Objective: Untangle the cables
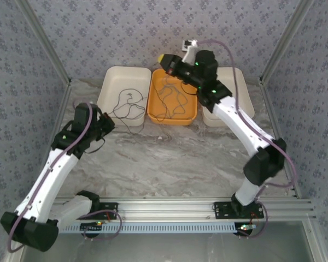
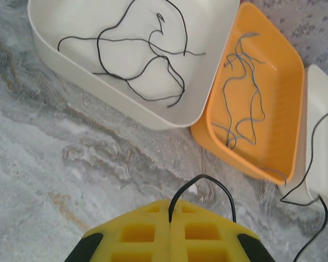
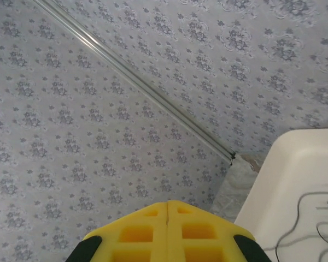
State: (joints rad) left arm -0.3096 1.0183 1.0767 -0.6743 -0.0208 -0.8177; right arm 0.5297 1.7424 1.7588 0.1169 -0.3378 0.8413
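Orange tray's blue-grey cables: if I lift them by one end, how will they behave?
Probably floppy: the blue-grey cables lie in loose squiggles. Likely very light, being so thin. Strands cross within the orange tray, so loops may snag and lift together.

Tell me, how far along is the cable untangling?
Partly sorted, it seems: dark cables lie loose in the white tray, blue-grey cables in the orange tray. In hand: the left hand pinches one dark cable. Left: in both trays they cross over each other.
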